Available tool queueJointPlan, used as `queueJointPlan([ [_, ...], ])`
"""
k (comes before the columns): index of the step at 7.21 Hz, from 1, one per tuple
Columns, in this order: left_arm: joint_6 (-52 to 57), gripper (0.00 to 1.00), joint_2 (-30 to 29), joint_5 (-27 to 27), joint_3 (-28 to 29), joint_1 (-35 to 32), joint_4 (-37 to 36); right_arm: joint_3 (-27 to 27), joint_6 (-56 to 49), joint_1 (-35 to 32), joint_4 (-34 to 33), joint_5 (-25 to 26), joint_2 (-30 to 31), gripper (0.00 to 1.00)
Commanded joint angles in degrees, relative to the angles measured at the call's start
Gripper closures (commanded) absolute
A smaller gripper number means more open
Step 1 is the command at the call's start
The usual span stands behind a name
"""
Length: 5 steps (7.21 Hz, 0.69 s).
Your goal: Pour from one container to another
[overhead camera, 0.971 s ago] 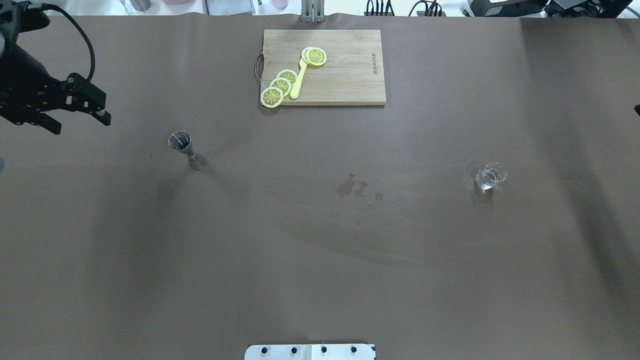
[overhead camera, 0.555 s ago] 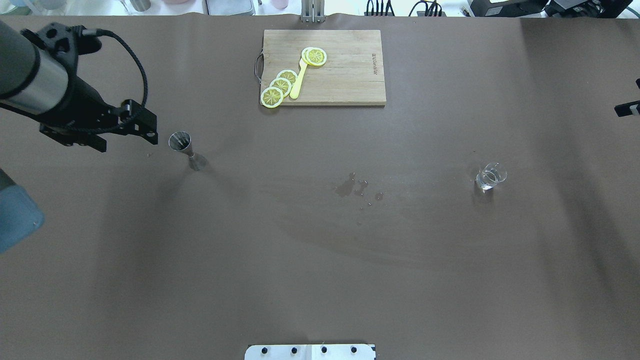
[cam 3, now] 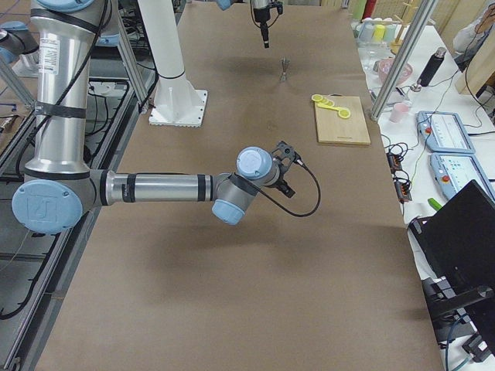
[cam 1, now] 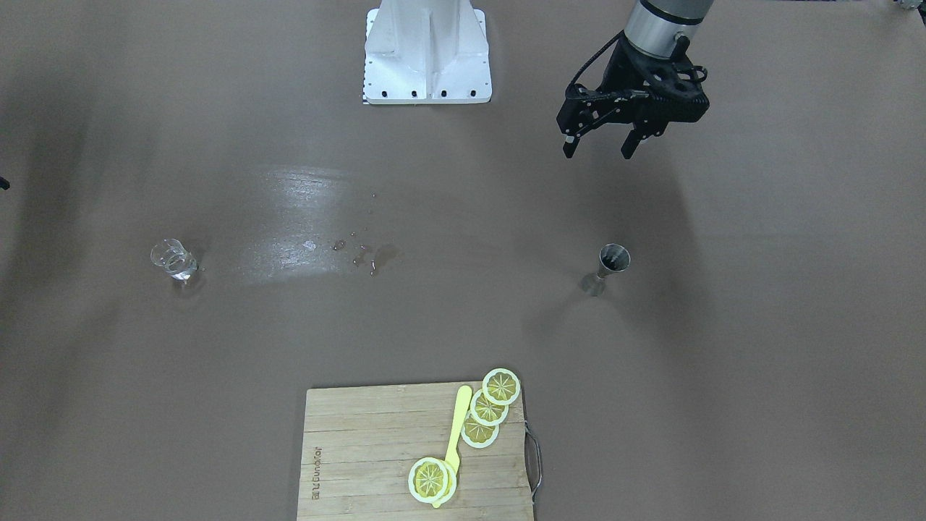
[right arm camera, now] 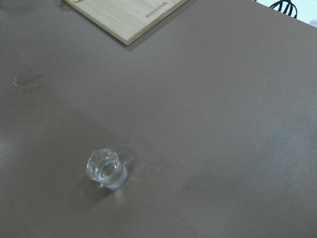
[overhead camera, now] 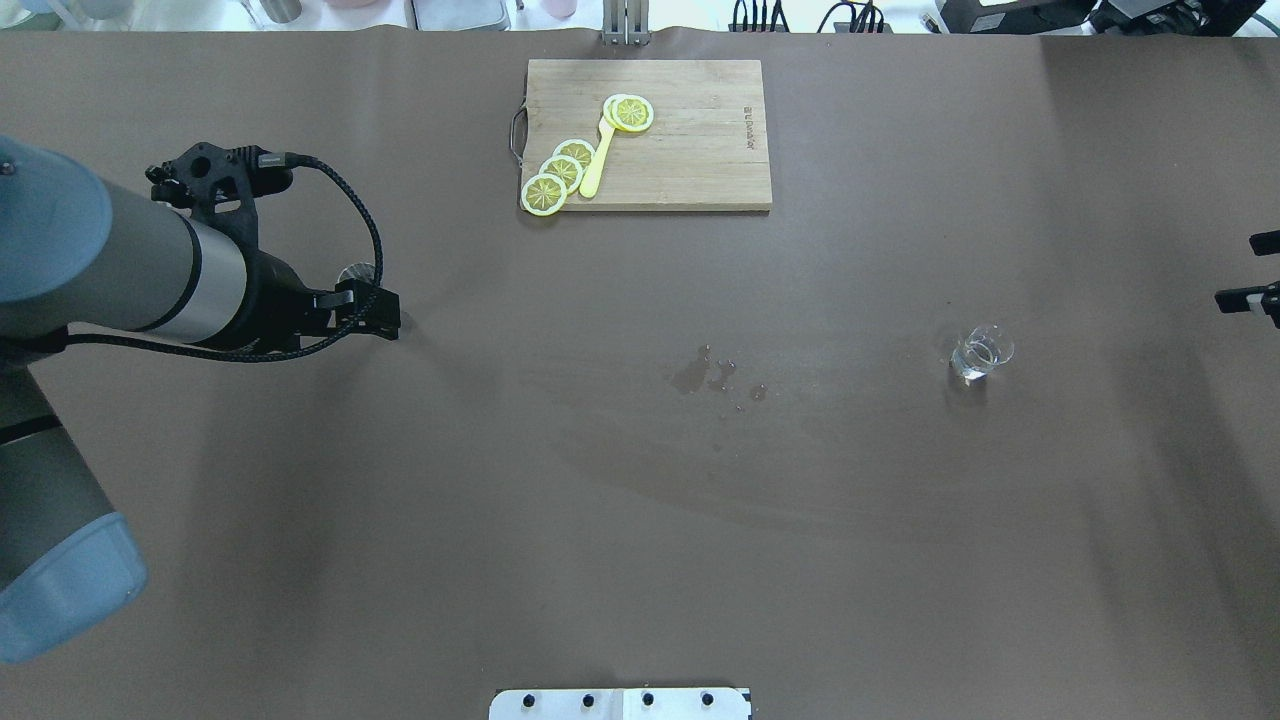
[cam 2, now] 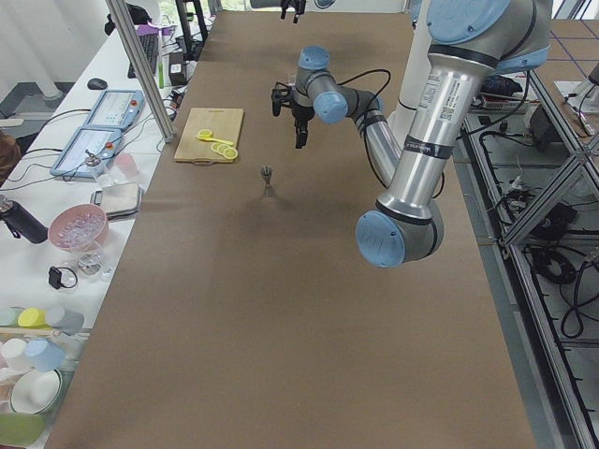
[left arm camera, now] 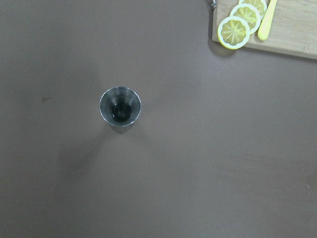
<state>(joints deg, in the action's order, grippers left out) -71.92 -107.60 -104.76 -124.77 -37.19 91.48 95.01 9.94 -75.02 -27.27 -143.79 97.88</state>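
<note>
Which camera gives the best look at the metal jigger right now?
The left wrist view: the jigger sits near centre, seen straight down into its cup. The front-facing view shows it small but whole; overhead, the left arm hides most of it; both side views show it tiny; the right wrist view misses it.

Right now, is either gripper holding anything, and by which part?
Nothing is held. The left gripper hangs open above the jigger, not touching it; the glass stands clear of the right gripper.
</note>
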Motion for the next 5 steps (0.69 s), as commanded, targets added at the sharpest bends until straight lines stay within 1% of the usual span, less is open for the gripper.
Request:
queueJointPlan([
  [1, -0.4, 0.02, 2.8, 19.3, -2.0, 10.9, 2.0, -7.5, 0.1, 1.5, 12.3, 0.1, 1.0, 0.0],
  [2, -0.1, 0.02, 3.0, 27.2, -2.1, 14.8, 1.6, -11.4, 0.0, 2.5, 16.9, 0.3, -0.1, 0.0],
  [3, -0.1, 0.03, 3.2, 32.9, -1.4, 17.6, 1.4, -15.0, 0.0, 4.0, 21.3, 0.4, -2.0, 0.0],
  [4, -0.2, 0.02, 3.9, 36.1, 0.0, 18.4, 2.1, -18.0, 0.0, 5.5, 23.8, 0.4, -4.3, 0.0],
  [5, -0.7, 0.02, 4.4, 40.6, 0.4, 18.6, 2.1, -20.4, 0.0, 7.1, 25.8, 0.5, -7.3, 0.0],
])
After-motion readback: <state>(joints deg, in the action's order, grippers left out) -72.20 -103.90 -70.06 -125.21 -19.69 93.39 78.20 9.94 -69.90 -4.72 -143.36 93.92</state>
